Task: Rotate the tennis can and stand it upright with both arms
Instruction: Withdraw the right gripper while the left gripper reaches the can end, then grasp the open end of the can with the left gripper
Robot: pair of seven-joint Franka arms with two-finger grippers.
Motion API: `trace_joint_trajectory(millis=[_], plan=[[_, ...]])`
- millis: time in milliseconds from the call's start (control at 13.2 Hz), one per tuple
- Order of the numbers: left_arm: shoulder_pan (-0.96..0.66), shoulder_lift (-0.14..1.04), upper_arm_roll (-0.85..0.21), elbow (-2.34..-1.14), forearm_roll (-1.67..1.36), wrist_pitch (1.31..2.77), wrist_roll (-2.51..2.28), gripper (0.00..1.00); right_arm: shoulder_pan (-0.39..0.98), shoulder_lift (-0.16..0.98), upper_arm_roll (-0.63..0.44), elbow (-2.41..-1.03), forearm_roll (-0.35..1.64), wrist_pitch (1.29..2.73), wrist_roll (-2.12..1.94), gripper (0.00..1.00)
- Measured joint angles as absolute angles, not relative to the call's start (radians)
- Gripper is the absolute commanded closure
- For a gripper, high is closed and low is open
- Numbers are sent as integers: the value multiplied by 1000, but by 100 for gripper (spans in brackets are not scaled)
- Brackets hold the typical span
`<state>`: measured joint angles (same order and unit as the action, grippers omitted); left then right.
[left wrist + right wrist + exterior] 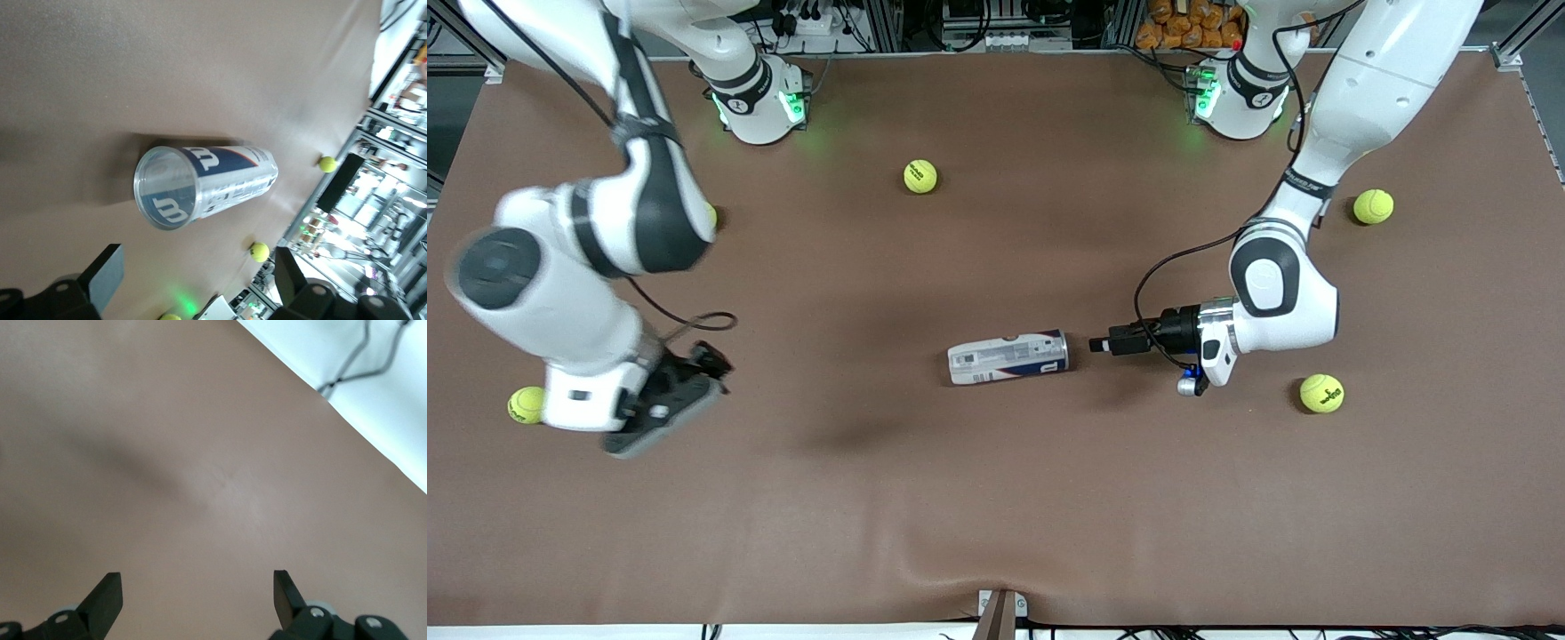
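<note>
We find the tennis can point(1008, 357) lying on its side near the middle of the brown table point(996, 498), somewhat closer to the front-camera edge than to the edge where the bases stand, its length running between the two arms' ends.

The left gripper point(1096, 344) hangs low just beside the can's end that faces the left arm's end of the table, apart from it and not touching. From the front view its fingers look like one dark block; the left wrist view settles it, showing the fingers point(107, 275) spread wide with the can's open mouth point(167, 189) facing straight toward them, its clear wall and blue logo visible inside.

The right gripper point(704, 366) moves fast over the table near the right arm's end, well apart from the can. Its wrist view shows only bare table and a strip of white floor with cables, and its fingers point(108, 595) held wide with nothing between them.

Only the front view shows all the tennis balls: one point(920, 176) near the base edge, others point(1373, 206) point(1321, 393) toward the left arm's end, two point(526, 404) beside the right arm.
</note>
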<state>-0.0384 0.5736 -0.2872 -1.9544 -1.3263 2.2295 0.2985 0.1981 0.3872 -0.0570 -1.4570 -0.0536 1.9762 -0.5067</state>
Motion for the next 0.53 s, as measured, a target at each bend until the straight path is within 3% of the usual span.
trace_joint_trajectory(millis=[75, 302, 528], plan=[[-39, 596, -287, -1960, -1411, 2230, 390, 0, 179, 357, -57, -1457, -53, 1933, -502, 0], [-44, 667, -288, -1961, -1562, 2230, 607, 20, 127, 265, -68, -1457, -51, 1805, -458, 0], [-51, 700, -290, -1931, -1597, 2230, 641, 31, 110, 183, -112, -1458, -51, 1663, -353, 0]])
